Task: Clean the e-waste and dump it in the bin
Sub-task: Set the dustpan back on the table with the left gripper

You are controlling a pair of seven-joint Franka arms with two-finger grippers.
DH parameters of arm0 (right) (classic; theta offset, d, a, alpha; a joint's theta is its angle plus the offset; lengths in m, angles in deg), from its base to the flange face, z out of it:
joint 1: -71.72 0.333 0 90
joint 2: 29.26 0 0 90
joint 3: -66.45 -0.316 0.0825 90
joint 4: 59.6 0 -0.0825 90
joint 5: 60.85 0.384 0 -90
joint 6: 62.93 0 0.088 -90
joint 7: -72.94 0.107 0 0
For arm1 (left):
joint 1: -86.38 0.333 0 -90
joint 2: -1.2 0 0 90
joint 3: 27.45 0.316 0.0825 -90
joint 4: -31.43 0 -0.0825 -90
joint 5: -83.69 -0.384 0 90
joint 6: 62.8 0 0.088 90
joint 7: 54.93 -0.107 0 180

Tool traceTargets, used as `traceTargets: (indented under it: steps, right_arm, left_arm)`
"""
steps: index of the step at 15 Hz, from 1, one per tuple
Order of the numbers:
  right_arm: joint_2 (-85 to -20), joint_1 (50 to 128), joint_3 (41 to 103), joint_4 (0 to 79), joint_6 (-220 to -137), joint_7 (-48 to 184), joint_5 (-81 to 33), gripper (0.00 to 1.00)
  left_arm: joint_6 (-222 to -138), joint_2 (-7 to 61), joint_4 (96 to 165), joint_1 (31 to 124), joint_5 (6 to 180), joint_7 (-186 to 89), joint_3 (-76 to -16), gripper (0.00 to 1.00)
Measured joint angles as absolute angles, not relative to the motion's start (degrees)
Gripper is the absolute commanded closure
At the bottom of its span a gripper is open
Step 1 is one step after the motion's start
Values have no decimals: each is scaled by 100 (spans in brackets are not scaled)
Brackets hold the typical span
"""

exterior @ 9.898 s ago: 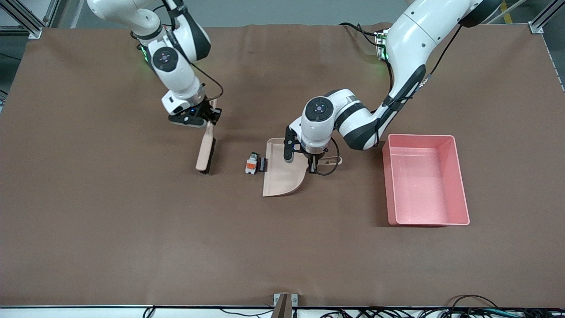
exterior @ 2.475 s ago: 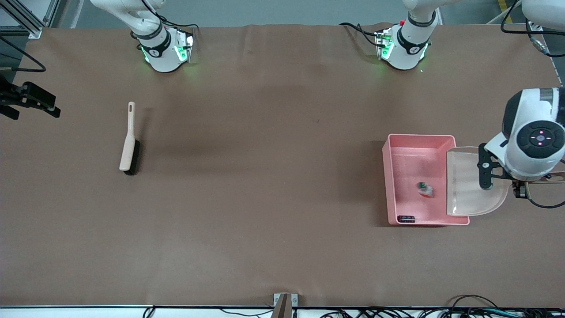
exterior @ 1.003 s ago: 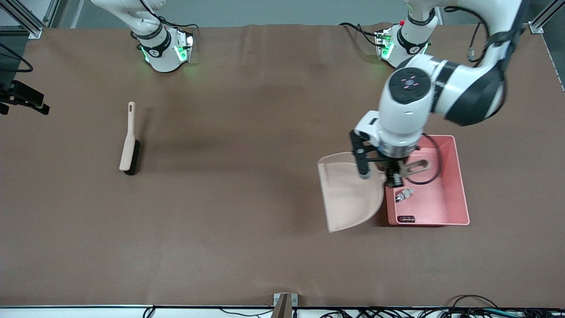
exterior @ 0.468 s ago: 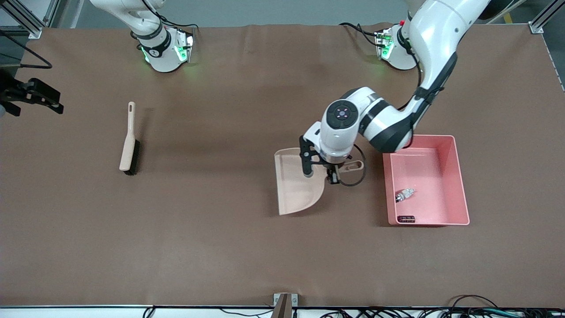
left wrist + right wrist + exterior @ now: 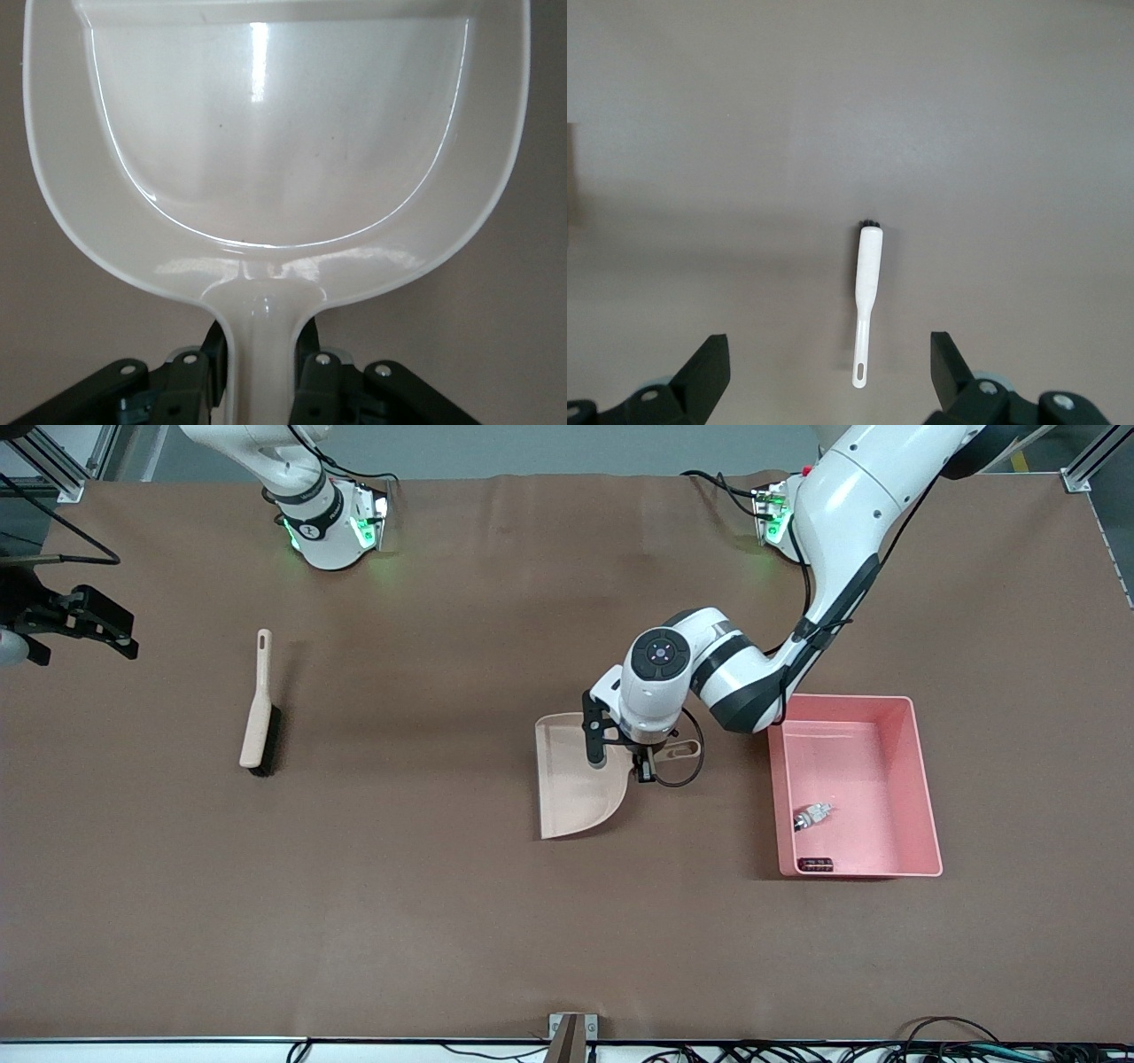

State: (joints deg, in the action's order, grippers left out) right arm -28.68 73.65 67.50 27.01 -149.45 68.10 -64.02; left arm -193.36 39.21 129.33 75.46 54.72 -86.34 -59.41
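Observation:
Both pieces of e-waste lie inside the pink bin (image 5: 923,779): the white-grey part (image 5: 811,816) by its wall on the right arm's side and the small black block (image 5: 815,864) against the wall nearest the front camera. My left gripper (image 5: 643,760) is shut on the handle of the beige dustpan (image 5: 574,779), which is at the table's middle, beside the bin toward the right arm's end. In the left wrist view the dustpan (image 5: 275,133) has nothing in it, and my left gripper (image 5: 263,376) clamps the handle from both sides. My right gripper (image 5: 104,624) hangs open high over the right arm's end of the table.
A beige brush (image 5: 260,704) with black bristles lies flat toward the right arm's end. The right wrist view shows the brush (image 5: 866,288) far below my open right gripper (image 5: 828,372). Brown cloth covers the table (image 5: 443,921).
My left arm has carried the dustpan away from the bin's edge to the table's middle and lowered it. The right gripper drifted slightly; the e-waste in the bin has stayed put.

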Motion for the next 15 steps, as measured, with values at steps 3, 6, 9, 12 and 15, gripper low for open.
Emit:
traceTargets:
  steps: [3, 6, 9, 12, 15]
  right_arm:
    - [-2898, 7098, 6790, 2806, -15036, 6836, -6421, 0]
    - [-2934, 6643, 6812, 2860, -14999, 6820, -6418, 0]
    - [-2940, 6421, 6822, 2935, -14930, 6811, -6414, 0]
    - [-2929, 6352, 6821, 2957, -14791, 6812, -6409, 0]
    - [-2851, 6385, 6754, 2930, -14614, 6811, -6314, 0]
  left_arm:
    - [-19564, 4031, 12961, 7543, 5322, -8634, -5942, 100]
    - [-19636, 4116, 12990, 7540, 5261, -8706, -5940, 100]
    - [-19651, 4125, 13023, 7554, 5253, -8965, -5918, 99]
    - [-19660, 4125, 13033, 7569, 5253, -9016, -5916, 91]
    - [-19661, 4125, 13042, 7572, 5264, -8973, -5915, 0]
